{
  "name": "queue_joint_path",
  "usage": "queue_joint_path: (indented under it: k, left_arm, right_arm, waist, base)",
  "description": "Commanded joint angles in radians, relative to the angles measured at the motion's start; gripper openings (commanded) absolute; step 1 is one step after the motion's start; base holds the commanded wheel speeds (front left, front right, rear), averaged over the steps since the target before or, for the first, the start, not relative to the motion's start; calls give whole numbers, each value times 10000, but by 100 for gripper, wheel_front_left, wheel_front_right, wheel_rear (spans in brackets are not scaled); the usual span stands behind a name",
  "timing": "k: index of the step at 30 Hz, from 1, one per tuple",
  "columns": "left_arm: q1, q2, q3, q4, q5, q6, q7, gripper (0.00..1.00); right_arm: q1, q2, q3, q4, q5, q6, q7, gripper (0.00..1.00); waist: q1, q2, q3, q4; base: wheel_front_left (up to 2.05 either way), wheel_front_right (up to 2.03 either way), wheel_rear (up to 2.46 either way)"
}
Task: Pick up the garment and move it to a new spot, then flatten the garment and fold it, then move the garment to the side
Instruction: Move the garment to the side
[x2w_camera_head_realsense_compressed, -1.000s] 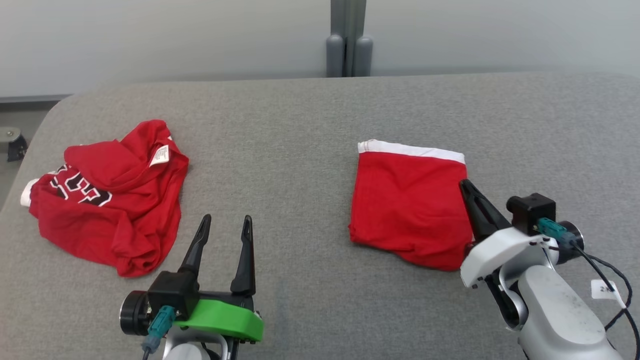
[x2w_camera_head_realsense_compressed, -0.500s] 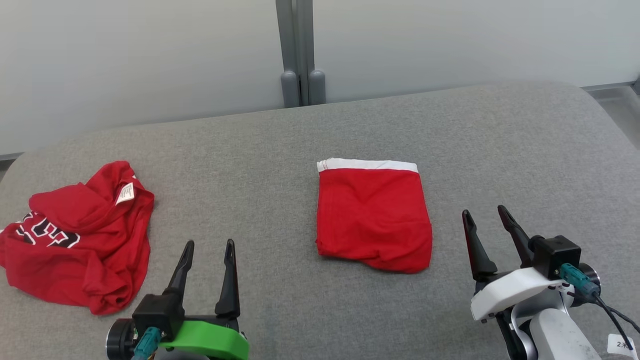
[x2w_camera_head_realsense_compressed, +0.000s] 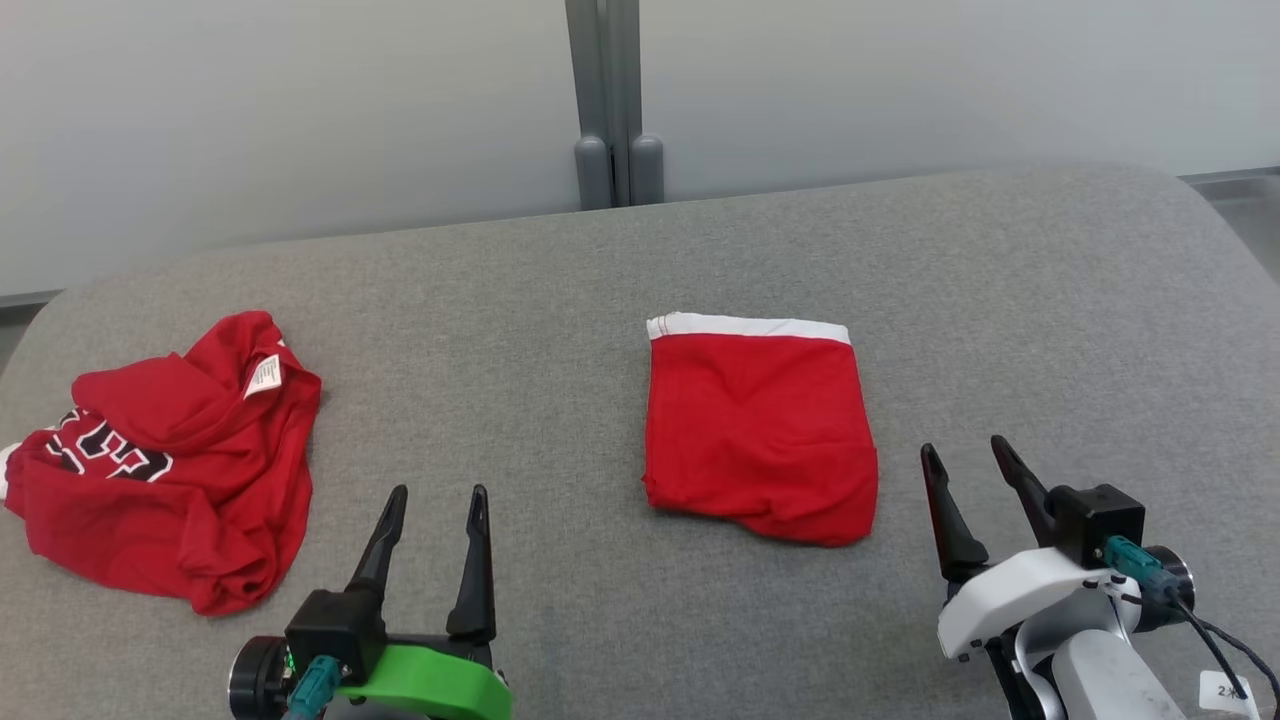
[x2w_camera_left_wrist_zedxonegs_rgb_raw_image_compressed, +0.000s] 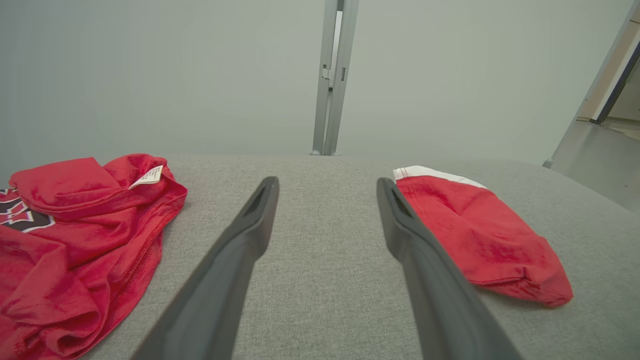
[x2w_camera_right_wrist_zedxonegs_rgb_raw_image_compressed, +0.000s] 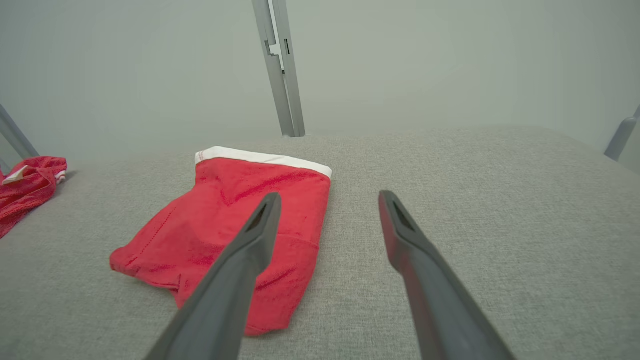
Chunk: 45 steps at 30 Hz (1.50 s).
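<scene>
The garment (x2w_camera_head_realsense_compressed: 760, 430) is red with a white band along its far edge and lies folded into a rough rectangle on the grey padded table (x2w_camera_head_realsense_compressed: 600, 270). It also appears in the left wrist view (x2w_camera_left_wrist_zedxonegs_rgb_raw_image_compressed: 480, 235) and the right wrist view (x2w_camera_right_wrist_zedxonegs_rgb_raw_image_compressed: 225, 225). My right gripper (x2w_camera_head_realsense_compressed: 965, 447) (x2w_camera_right_wrist_zedxonegs_rgb_raw_image_compressed: 329, 195) stands open just off the garment's near right corner, apart from the cloth and holding nothing. My left gripper (x2w_camera_head_realsense_compressed: 440, 492) (x2w_camera_left_wrist_zedxonegs_rgb_raw_image_compressed: 327, 181) is open too, over bare table to the garment's near left.
A crumpled red shirt (x2w_camera_head_realsense_compressed: 160, 460) (x2w_camera_left_wrist_zedxonegs_rgb_raw_image_compressed: 75, 225) (x2w_camera_right_wrist_zedxonegs_rgb_raw_image_compressed: 25, 192) with black-and-white lettering and a white tag lies at the table's left end. A grey post (x2w_camera_head_realsense_compressed: 618, 100) stands against the pale wall behind. The table's corners are rounded, and floor shows at the far right (x2w_camera_head_realsense_compressed: 1250, 200).
My right gripper has opened, let go of the folded garment's right edge and drawn back toward me. The head camera has shifted. The left gripper stays open.
</scene>
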Motion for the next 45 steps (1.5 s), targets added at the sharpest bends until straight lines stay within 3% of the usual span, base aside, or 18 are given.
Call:
queue_joint_path:
  k: [1,10,23,29,31,45]
  left_arm:
    - [-184,39,-44,41,60,-30,-4,100]
    - [-793,39,-347,73,148,-3,-4,100]
    - [-1191,37,-713,148,47,94,-4,100]
    - [-1288,37,-757,216,72,113,-4,100]
    - [-1291,37,-802,227,107,101,-4,100]
    - [-1202,39,-1176,174,299,4,-4,100]
  right_arm:
    - [-202,-14,-22,142,-94,0,93,100]
    - [-1516,-10,-527,1535,-381,0,939,100]
    - [-3061,-273,-333,3966,1711,0,1984,100]
    - [-3424,-531,403,4455,2235,0,2258,100]
    - [-3502,-687,696,4590,2100,0,2089,0]
    - [-4095,-1820,2627,5002,1306,-6,1317,0]
  waist:
    - [0,0,209,207]
    - [0,0,1276,1011]
    - [0,0,1765,1803]
    - [0,0,1795,1872]
    - [0,0,1739,1839]
    - [0,0,1340,928]
  base:
    - [0,0,0]
    - [0,0,0]
    - [0,0,0]
    - [0,0,0]
    - [0,0,0]
    - [0,0,0]
